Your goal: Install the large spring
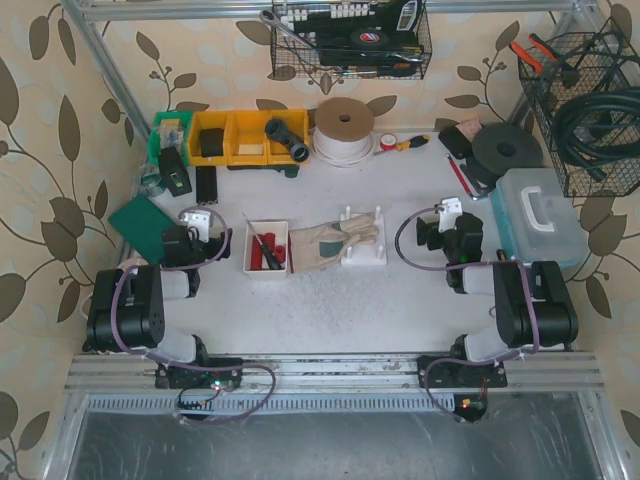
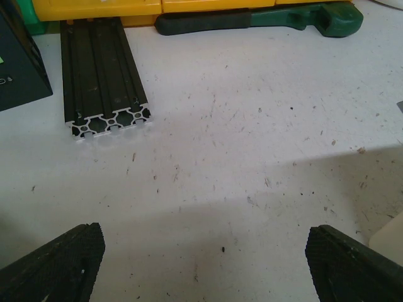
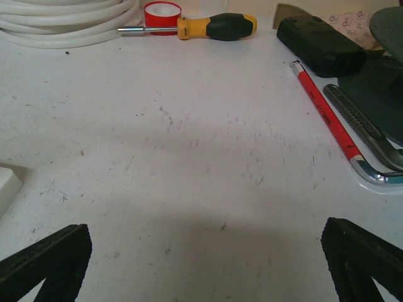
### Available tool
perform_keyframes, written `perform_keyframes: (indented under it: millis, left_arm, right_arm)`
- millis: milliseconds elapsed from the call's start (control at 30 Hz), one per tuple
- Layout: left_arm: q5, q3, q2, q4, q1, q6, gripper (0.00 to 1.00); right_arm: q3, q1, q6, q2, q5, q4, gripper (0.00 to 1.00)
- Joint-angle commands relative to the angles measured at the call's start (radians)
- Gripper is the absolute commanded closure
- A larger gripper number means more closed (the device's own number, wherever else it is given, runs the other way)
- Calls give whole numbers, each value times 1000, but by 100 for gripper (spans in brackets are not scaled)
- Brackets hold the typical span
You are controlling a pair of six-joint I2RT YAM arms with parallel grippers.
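The large spring (image 1: 262,256) seems to lie among the red pieces in the white tray (image 1: 266,271) on the bench (image 1: 330,300). Likely light and springy, it would squirm if pinched endwise, so grip across its middle coils. Both the left hand (image 2: 208,264) and the right hand (image 3: 208,258) gape wide, empty.

I'm working at a small workshop bench. Wire baskets (image 1: 300,68) are hanging on the back wall and holding hand tools, and yellow parts bins (image 1: 250,158) are sitting along the rear of the scuffed white table (image 1: 400,300). A screwdriver (image 3: 211,27), a black aluminium extrusion (image 2: 101,75) and a work glove (image 1: 330,240) are lying about. The leaf-patterned walls (image 1: 40,150) are possibly just serving as printed backdrop panels.
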Motion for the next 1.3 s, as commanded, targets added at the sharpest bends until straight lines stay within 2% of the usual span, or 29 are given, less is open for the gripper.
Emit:
perform_keyframes:
  millis: [0, 700, 800, 933, 1033, 1267]
  left_arm:
    - [0, 24, 3, 41, -9, 14, 10]
    - [-2, 25, 4, 43, -10, 12, 10]
    - [-71, 42, 9, 18, -9, -18, 10]
    - [-81, 40, 10, 17, -9, -24, 10]
    - [-157, 48, 10, 6, -9, -54, 10]
    - [-164, -7, -16, 86, -17, -51, 10]
  right_arm:
    - [25, 1, -5, 13, 5, 25, 0]
    - [24, 1, -5, 13, 5, 26, 0]
    - [24, 0, -5, 12, 5, 26, 0]
    - [24, 2, -5, 14, 6, 26, 0]
    - [23, 1, -5, 12, 6, 25, 0]
    - [20, 8, -8, 10, 17, 30, 0]
